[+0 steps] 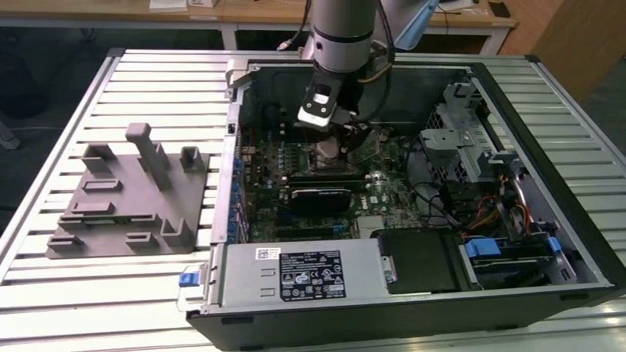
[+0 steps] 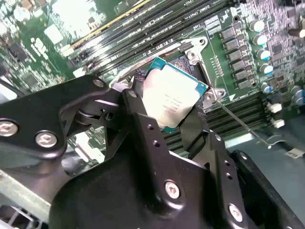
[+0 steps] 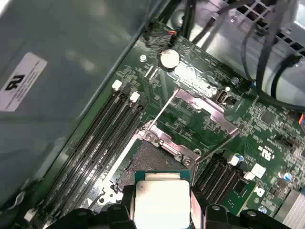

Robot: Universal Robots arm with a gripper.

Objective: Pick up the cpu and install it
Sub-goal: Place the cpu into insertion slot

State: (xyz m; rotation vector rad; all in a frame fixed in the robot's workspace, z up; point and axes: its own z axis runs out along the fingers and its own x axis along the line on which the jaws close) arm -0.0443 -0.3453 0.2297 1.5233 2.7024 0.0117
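Between the fingers [image 2: 136,102] of the gripper [image 2: 167,107] — the cpu [image 2: 174,95], over the socket [image 3: 155,161].

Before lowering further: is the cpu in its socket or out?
Out. The cpu is gripped in the tool, above the socket, which lies bare.

bright even light, glare whitening the cpu [image 3: 161,205] top, the case [image 1: 391,326] interior shadowed.

Exterior view set back and high, looking steeply down on the whole computer case [image 1: 391,326]; both wrist views ride my wrist, close over the motherboard [image 3: 200,124], sharing the socket [image 3: 152,160] and cpu [image 2: 171,98]
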